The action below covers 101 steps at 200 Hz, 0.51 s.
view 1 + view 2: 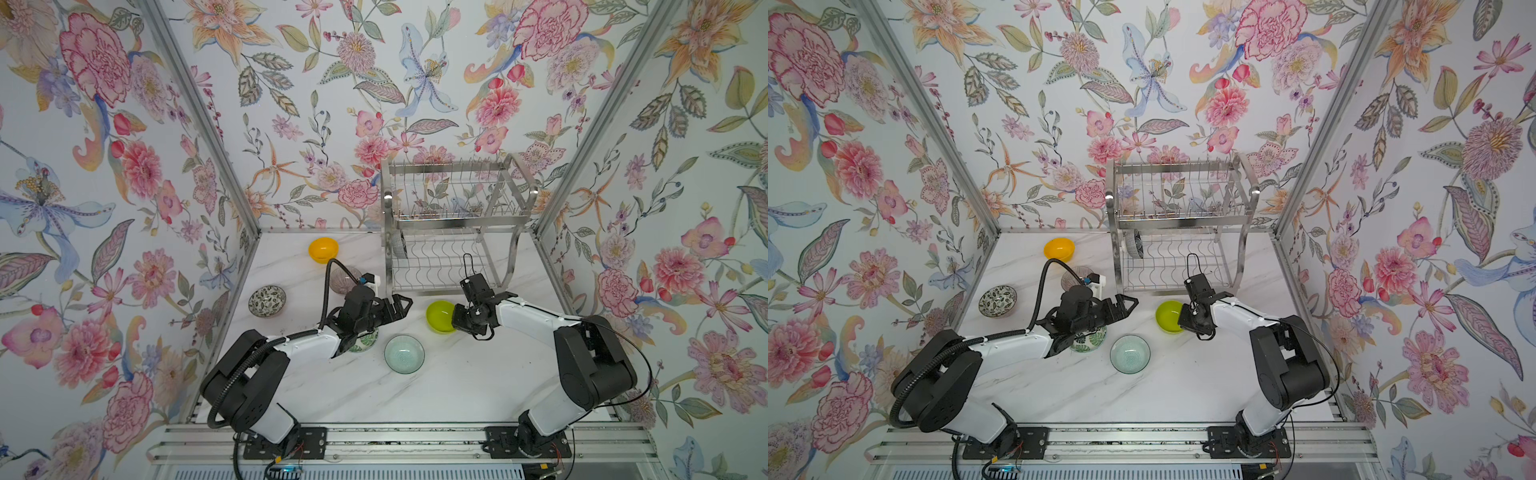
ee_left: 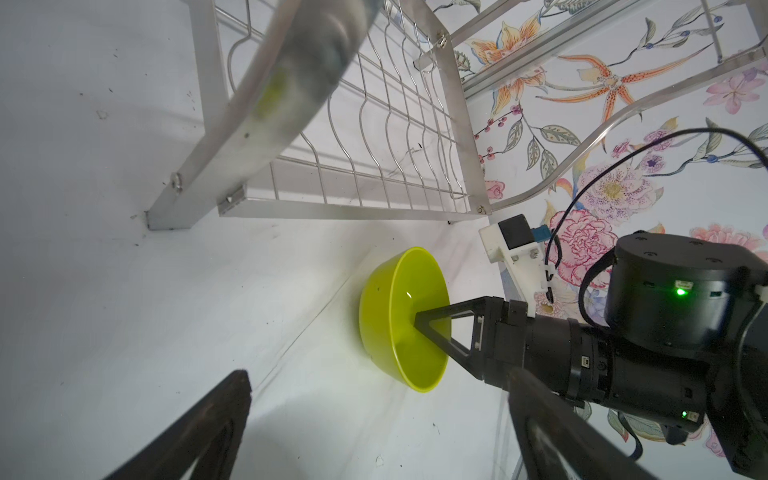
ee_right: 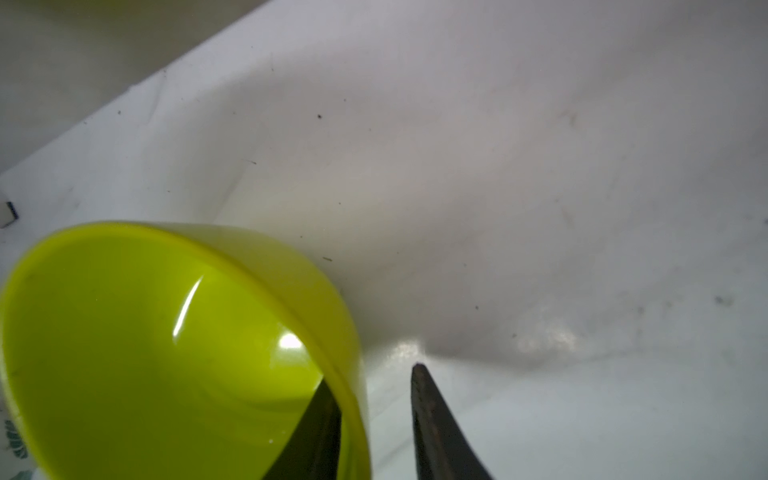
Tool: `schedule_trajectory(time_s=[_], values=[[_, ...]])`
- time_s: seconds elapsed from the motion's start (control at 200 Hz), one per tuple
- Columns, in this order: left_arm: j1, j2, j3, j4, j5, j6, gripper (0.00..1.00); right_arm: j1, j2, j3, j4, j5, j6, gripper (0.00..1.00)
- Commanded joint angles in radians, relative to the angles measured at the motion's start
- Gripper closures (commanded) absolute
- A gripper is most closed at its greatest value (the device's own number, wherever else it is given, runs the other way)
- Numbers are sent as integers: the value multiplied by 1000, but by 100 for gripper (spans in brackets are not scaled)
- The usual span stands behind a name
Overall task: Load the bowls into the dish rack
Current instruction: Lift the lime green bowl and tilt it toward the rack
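The lime-green bowl [image 1: 439, 316] [image 3: 166, 353] sits on the table in front of the dish rack [image 1: 457, 168]. My right gripper [image 1: 455, 318] [image 3: 370, 378] straddles its near rim, one finger inside against the wall, the other outside with a gap showing. My left gripper [image 1: 405, 307] [image 2: 374, 399] hangs wide open and empty left of that bowl. Other bowls stand on the table: orange-yellow [image 1: 323, 249], pinkish glass [image 1: 343, 279], speckled [image 1: 267, 301], pale green glass [image 1: 404, 354], and leaf-print [image 1: 365, 341] half hidden under the left arm. A dark bowl [image 1: 400, 243] stands on edge in the rack's lower tier.
The rack's flat steel legs [image 2: 199, 158] stand just behind the lime-green bowl. Flowered walls with aluminium posts [image 1: 216, 137] close in the white marble table [image 1: 457, 386] on three sides.
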Motion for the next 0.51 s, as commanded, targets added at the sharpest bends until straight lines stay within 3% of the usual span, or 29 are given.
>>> schedule_trajectory(time_s=[0.0,0.235,0.5], values=[[-43,7,39,-24,-89,-1,1,15,-12,-18,25,49,-32,77],[-72,2,77,-101,-144,-15,1,18,-108,-87,48,104,-53,98],[-99,1,174,-198,-172,51,1,18,-252,-132,33,157,-72,100]])
